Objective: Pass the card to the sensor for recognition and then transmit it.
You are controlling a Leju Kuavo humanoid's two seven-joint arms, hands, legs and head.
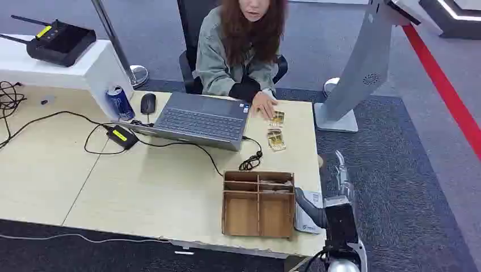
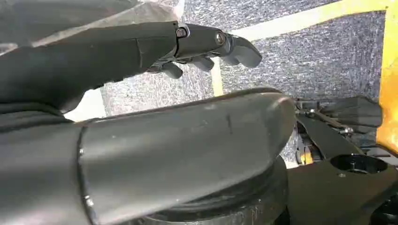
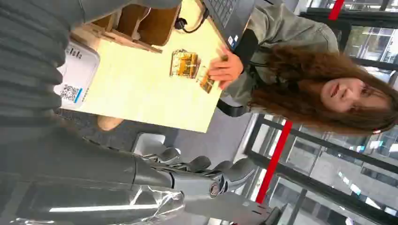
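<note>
Well apart, right hand (image 1: 338, 181) off table edge, cards (image 1: 276, 139) beyond box (image 1: 258, 204).

Pale wood bench (image 1: 57, 170) on dark grey carpet (image 1: 408, 187).

Seamed into panels, with a white raised shelf (image 1: 85, 71) at the far left corner. Black office chair (image 1: 190, 68) behind the far edge, occupied by a seated person (image 1: 241, 51). Grey slanted kiosk stand (image 1: 363, 68) on a white base just beyond the right end. Red stripe (image 1: 448, 96) running diagonally across lighter grey floor (image 1: 334, 39) at far right; yellow tape lines (image 2: 300, 21) on carpet in the left wrist view. Chrome pole (image 1: 116, 45) with round foot behind the shelf. Glass partitions in dark frames (image 3: 338, 159) in the right wrist view, daylight behind. Even, soft lighting, faint shadows.
</note>
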